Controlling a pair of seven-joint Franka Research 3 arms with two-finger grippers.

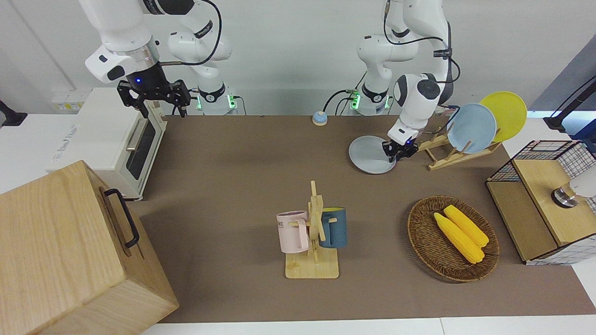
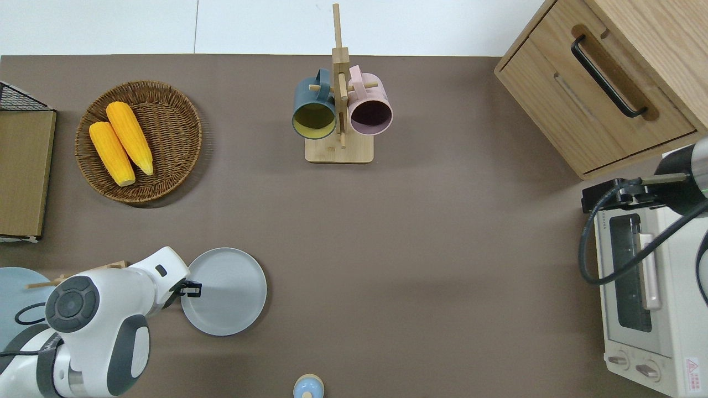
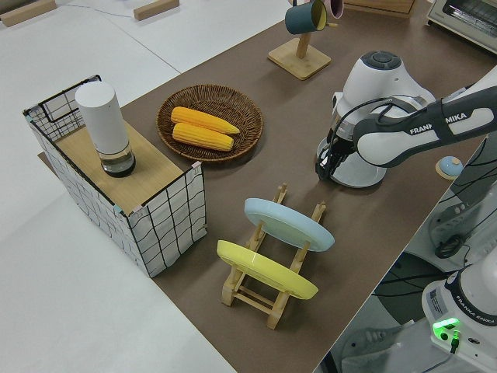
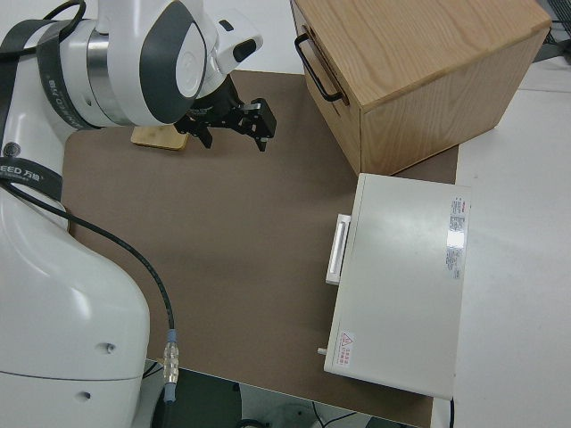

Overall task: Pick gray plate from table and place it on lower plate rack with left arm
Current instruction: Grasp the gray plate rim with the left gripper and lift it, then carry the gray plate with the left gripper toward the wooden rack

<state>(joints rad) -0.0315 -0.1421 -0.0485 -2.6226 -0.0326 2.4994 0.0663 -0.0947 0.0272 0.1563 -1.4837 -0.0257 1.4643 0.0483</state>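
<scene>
The gray plate (image 1: 368, 153) (image 2: 229, 293) lies on the brown mat close to the left arm's base. My left gripper (image 1: 396, 151) (image 2: 188, 288) (image 3: 326, 159) is shut on the plate's rim, on the side toward the lower plate rack (image 1: 447, 156) (image 3: 268, 299). The held edge has not been lifted. The light-wood rack stands beside the plate toward the left arm's end of the table. It holds a light blue plate (image 1: 471, 128) and a yellow plate (image 1: 505, 114) in its upper slots. Its lower slots are bare. The right arm is parked, its gripper (image 1: 153, 100) open.
A wooden mug stand (image 1: 313, 232) with two mugs stands mid-table. A wicker basket (image 1: 419, 242) of corn and a wire crate (image 1: 545, 200) are farther out at the left arm's end. A toaster oven (image 1: 111, 139), a wooden cabinet (image 1: 70, 251) and a small blue bell (image 1: 319, 118) are also here.
</scene>
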